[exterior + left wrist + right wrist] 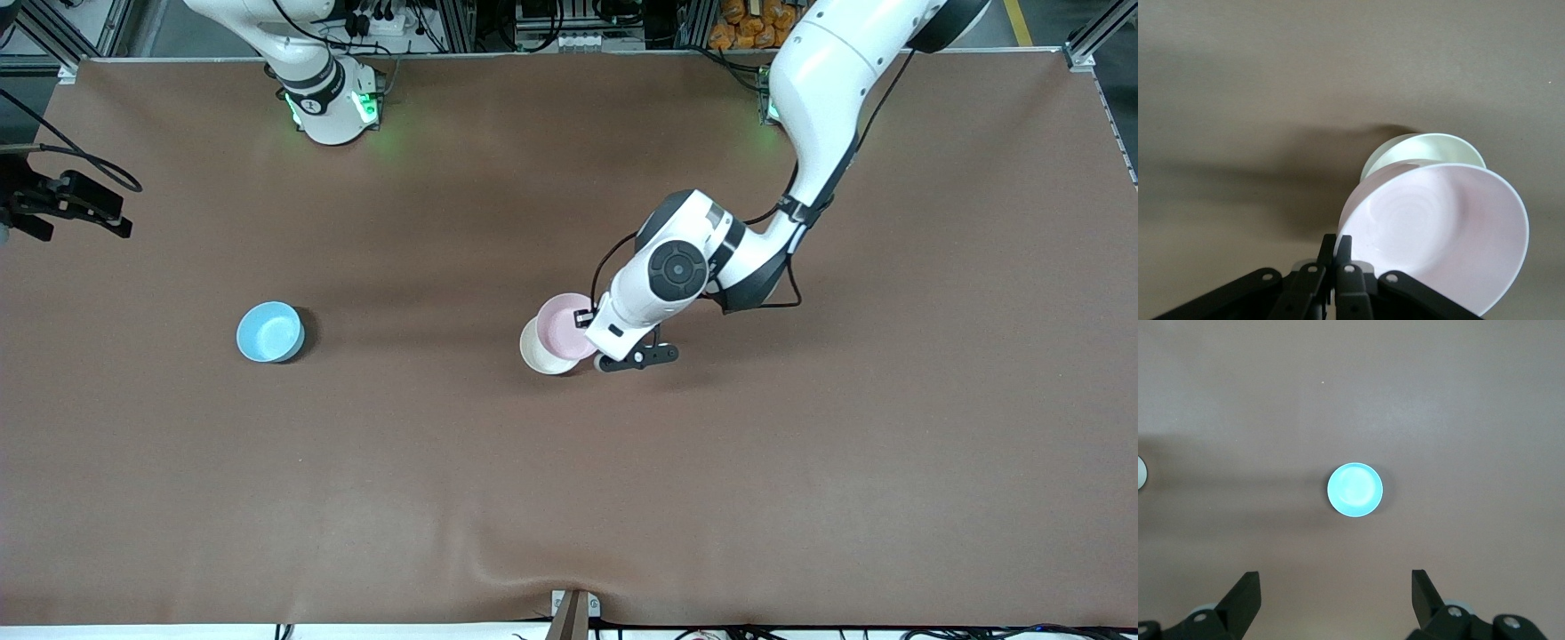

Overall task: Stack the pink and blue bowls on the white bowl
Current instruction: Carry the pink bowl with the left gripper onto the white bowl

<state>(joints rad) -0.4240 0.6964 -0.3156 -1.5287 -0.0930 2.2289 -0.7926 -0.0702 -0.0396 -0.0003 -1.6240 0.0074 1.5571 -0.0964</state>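
Pink bowl (562,324) sits at mid-frame in the front view, tilted and raised over the white bowl (540,355), its rim pinched by the left pincer (1336,245), whose fingers are drawn narrow. Blue bowl (269,332) rests on the brown surface (569,498) toward the right arm's end, well apart. High above it, the right pincer (1336,595) hangs spread wide and holds nothing.

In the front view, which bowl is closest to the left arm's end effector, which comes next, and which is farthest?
1. Pink bowl: its rim is pinched in the left end effector, above the white one.
2. White bowl: on the table just under the pink one.
3. Blue bowl: alone, toward the right arm's end of the table.
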